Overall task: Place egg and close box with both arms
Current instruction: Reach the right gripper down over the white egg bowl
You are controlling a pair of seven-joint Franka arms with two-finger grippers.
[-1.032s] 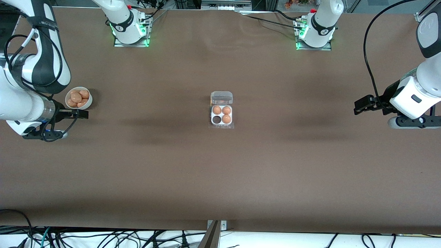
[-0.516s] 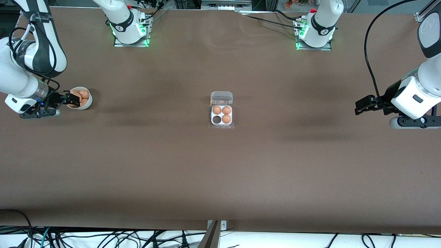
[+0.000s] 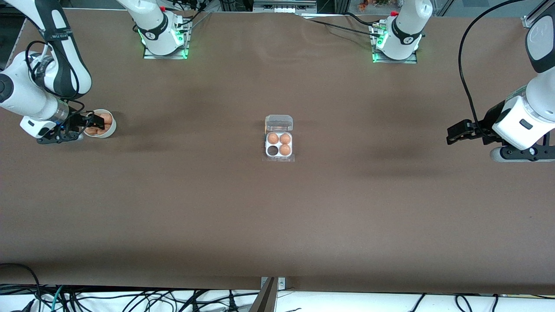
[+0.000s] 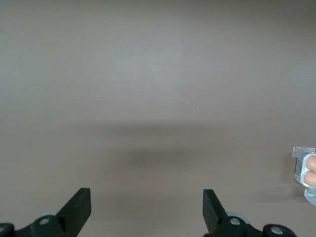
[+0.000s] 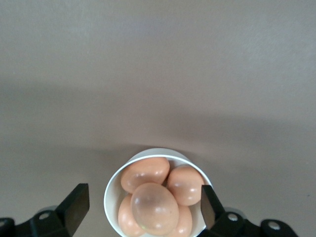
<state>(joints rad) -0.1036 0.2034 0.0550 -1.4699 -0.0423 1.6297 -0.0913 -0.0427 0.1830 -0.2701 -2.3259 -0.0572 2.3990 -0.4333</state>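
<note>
Right gripper (image 3: 93, 123), fingers spread wide and holding nothing, hangs over the bowl (image 3: 109, 131) of eggs (image 5: 154, 207) at the right arm's end of the table (image 3: 277, 216). Box (image 3: 279, 143) at table centre, lid open, three cells filled. Left gripper (image 3: 455, 133) waits open and empty over bare table at the left arm's end.

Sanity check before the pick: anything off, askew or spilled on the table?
Nothing stands out. The box sits square mid-table, lid open, three eggs seated and one cell empty. The bowl is upright with its eggs heaped inside, none spilled. The right gripper is open over the bowl; the left gripper waits open over bare table.
</note>
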